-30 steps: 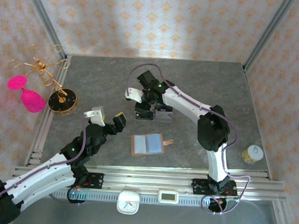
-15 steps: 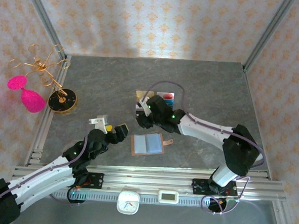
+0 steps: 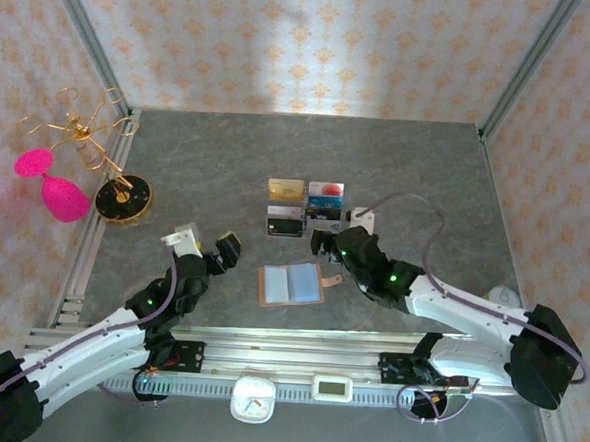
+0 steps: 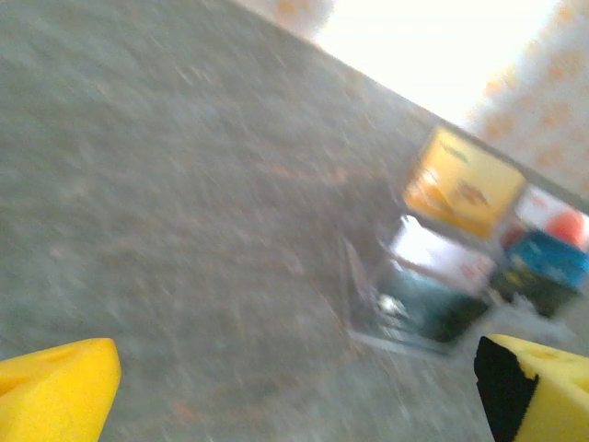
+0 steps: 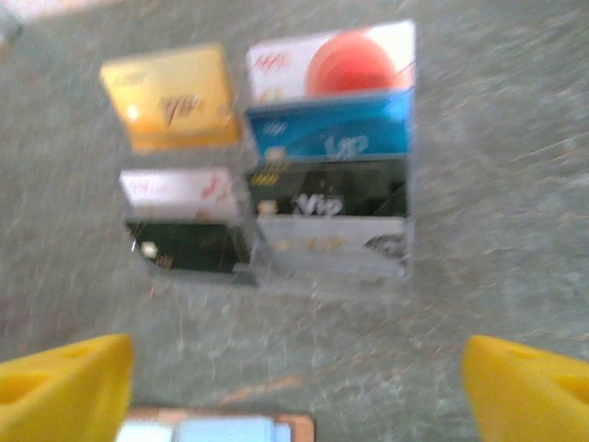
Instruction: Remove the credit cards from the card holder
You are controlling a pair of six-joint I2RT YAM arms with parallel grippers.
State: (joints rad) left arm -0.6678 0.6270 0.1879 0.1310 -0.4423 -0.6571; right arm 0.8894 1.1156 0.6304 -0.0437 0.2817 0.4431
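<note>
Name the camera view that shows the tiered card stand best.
Right wrist: the card stand sits large mid-frame, seen from in front, and its gold, red-white, blue, black and grey cards are distinguishable despite blur. Top external shows it whole but small, beyond the open card holder. Left wrist catches it obliquely and smeared.

Card holder [image 3: 291, 285] lies open and flat on the bench [image 3: 428, 179], between the two hands. Left hand [image 3: 205, 244] sits to its left, jaws apart and empty. Right hand [image 3: 339, 232] hovers by the snap tab, jaws apart. Credit cards [image 3: 305, 208] stand just beyond the right hand.
</note>
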